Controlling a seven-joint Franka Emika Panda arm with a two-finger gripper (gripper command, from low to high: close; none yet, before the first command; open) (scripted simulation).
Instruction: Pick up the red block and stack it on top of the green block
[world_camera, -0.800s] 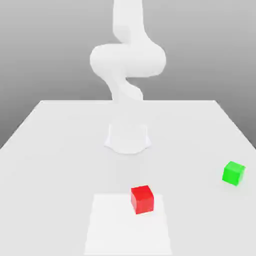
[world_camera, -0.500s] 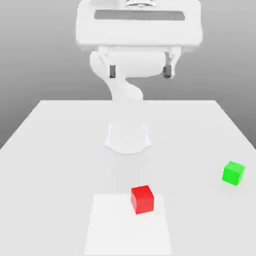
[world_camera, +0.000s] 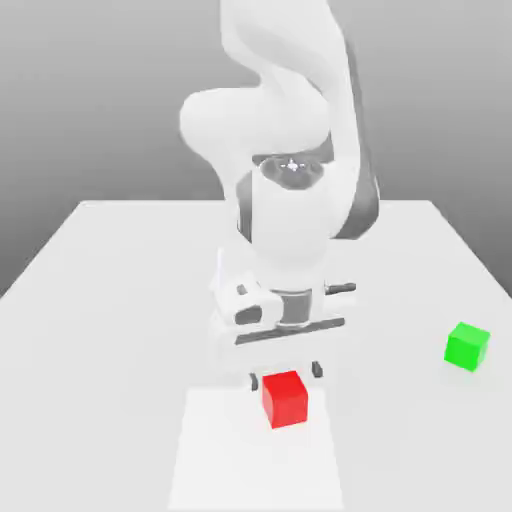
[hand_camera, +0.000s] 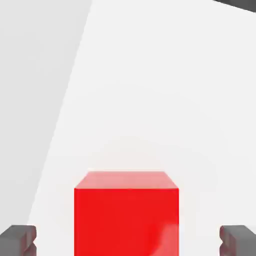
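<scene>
- Red block (world_camera: 284, 399): small bright red cube, upright on the table, on a paler square patch (world_camera: 255, 460) near the front edge; slightly right of that patch's middle in the exterior view. Not lifted, not gripped.
- Gripper (world_camera: 284, 374): poised directly above and just behind the red block, pointing down. Fingers (hand_camera: 18, 239) spread to full width, one on either side of the cube with clear gaps; nothing held. In the hand view the red block (hand_camera: 126, 212) sits centred between the two dark pads.
- Arm (world_camera: 290, 190): white, folded forward over the near half of the table, hand low.
- Green block (world_camera: 467, 346): small bright green cube, on the table well apart from the red one, toward the exterior view's right and a little farther back. Top face bare.
- Table (world_camera: 100, 300): plain white surface.
- Task status, judged: approach stage, alignment good. Remaining: lower, close on the red block, lift, carry to the green block, set down on top, release.
</scene>
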